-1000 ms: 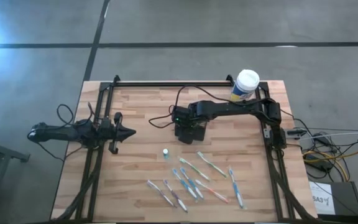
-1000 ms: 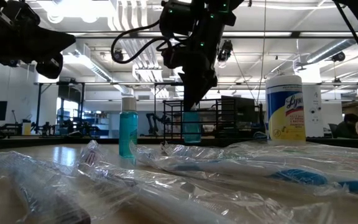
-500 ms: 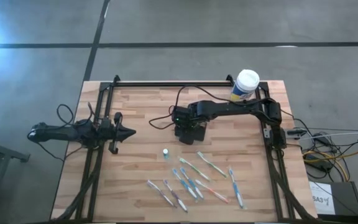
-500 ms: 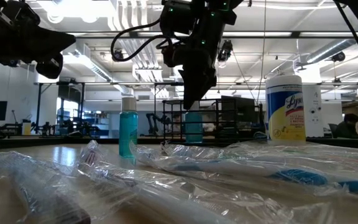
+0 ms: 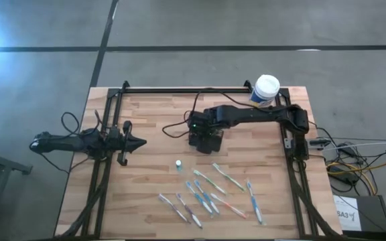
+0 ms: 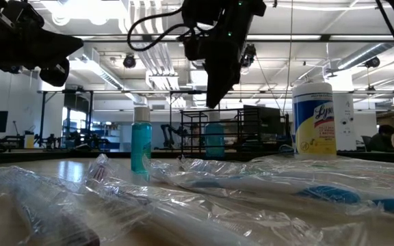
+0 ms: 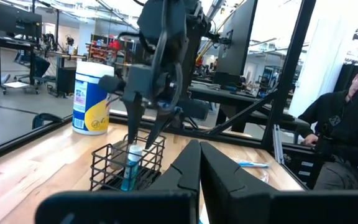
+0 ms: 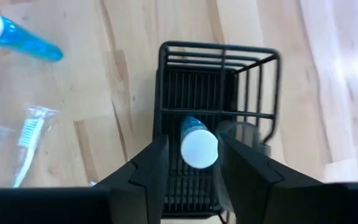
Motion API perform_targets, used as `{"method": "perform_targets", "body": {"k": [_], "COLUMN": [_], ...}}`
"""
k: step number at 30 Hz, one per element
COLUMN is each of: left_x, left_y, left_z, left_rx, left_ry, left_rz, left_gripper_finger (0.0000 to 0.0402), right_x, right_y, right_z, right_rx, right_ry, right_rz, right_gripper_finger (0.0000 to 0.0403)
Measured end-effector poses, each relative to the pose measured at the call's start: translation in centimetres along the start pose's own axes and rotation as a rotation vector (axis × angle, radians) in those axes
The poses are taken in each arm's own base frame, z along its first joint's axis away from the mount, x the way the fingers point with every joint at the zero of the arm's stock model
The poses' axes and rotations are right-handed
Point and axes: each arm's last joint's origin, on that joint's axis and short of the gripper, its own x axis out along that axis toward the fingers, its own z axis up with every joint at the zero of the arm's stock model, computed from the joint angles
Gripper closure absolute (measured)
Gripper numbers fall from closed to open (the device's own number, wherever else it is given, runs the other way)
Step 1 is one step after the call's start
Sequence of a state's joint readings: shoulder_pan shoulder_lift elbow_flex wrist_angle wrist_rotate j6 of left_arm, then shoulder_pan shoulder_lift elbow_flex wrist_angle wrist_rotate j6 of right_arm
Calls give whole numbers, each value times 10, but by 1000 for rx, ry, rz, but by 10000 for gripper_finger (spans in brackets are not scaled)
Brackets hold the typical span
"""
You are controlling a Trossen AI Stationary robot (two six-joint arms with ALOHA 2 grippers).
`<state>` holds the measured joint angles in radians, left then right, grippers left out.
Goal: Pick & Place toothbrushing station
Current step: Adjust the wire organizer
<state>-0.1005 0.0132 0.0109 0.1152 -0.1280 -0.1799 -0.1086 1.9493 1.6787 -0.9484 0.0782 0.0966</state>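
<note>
Toothbrushing station (image 8: 219, 93): small black wire caddy, rectangular, open grid walls, slotted floor; stands near the table's middle, under the right arm. One blue translucent bottle with a white cap (image 8: 199, 148) stands upright inside it.

Right gripper (image 7: 146, 127): dark, two tapered fingers, hanging above the caddy with jaws parted on either side of the bottle's cap, gripping nothing.

Left gripper (image 5: 138, 142): at the table's left edge, fingers pressed together, empty.

Second blue bottle (image 6: 141, 139): white cap, upright on the table nearer than the caddy, clear of it.

Wipes canister (image 6: 314, 118): yellow cylinder, white lid, label lettering reads "Lys", the rest turned out of sight; far right corner.

Toothbrushes (image 5: 210, 194): several, sealed in clear crinkled plastic, scattered on the near half of the table.

Table (image 5: 153, 181): light wood planks, black tube frame along its edges.

Person (image 7: 347, 130): seated beyond the table, dark clothing.
</note>
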Motion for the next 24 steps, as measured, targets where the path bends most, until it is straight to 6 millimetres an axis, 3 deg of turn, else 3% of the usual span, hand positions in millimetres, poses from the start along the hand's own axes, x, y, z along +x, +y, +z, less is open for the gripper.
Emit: {"method": "perform_targets", "body": {"k": [4,8,16,21,24], "left_x": [0,0,3,8,12], "left_y": [0,0,6,9,10], "left_z": [0,0,-8,-13,-15], "left_rx": [0,-12,-69,-59,-65], "left_ry": [1,2,63,102,144], "left_rz": [0,15,189,280,323], "left_gripper_finger": [394,394,394,394,397], "right_x": [-24,-55,-99,-93,-81], "right_y": [-3,7,44,54,54], "right_z": [-2,-16,-61,-103,-127], "right_rx": [-11,-51,-176,-172,-157], "right_ry": [-42,-70,-519,-787,-844], "right_rz": [1,15,29,94,124], "right_gripper_finger": [266,266,298,341,374]}}
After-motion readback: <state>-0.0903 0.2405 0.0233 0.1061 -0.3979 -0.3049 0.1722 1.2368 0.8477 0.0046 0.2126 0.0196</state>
